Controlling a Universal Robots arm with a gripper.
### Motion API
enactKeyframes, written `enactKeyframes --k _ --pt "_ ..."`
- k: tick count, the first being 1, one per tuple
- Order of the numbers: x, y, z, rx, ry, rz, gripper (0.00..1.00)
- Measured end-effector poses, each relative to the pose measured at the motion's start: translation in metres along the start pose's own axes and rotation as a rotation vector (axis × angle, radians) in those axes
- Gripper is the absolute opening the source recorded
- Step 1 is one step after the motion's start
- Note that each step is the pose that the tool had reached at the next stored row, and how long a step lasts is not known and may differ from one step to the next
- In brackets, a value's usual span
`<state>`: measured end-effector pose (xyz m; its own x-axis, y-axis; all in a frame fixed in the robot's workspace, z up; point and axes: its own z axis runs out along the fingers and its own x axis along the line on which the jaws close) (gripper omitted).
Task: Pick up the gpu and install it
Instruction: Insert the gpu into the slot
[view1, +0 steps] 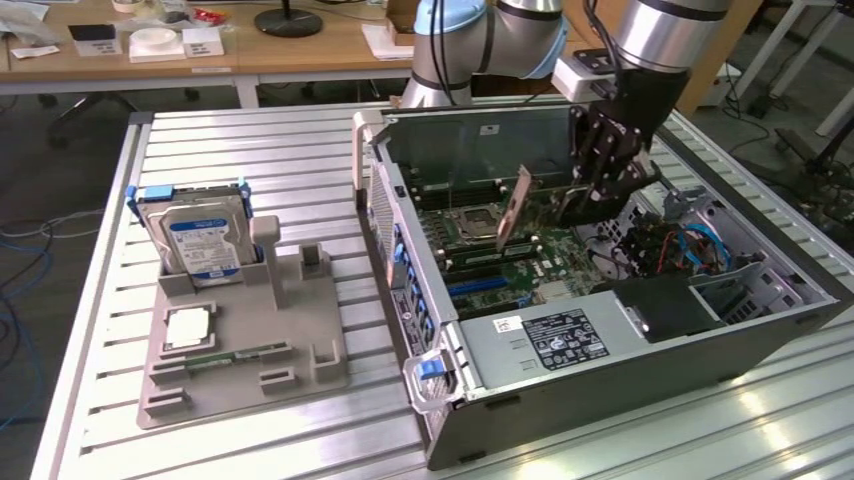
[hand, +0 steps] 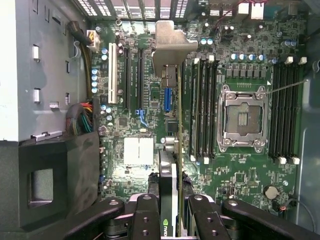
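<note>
Slatted aluminium bench (view1: 240, 150), desks behind. Open tower case (view1: 747, 330) lies on its side at the exterior view's right, motherboard (hand: 240, 190) exposed. Grey fixture (view1: 307, 330) at that view's left carries a hard drive (view1: 200, 240); its blue-white label is unreadable. Gripper (view1: 587, 205) inside case, jaws pinching gpu (view1: 521, 210), held on edge over motherboard. Nvidia logo on card.

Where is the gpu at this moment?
The gpu stands on edge inside the open computer case, on the exterior view's right. The gripper holds it over the motherboard, next to the CPU socket.
</note>
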<state>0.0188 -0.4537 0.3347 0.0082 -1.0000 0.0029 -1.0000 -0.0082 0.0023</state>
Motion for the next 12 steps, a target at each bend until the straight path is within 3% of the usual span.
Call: enactKeyframes --k 12 --pt "-0.0002 0.0049 0.0022 0.0062 0.0002 0.000 0.27"
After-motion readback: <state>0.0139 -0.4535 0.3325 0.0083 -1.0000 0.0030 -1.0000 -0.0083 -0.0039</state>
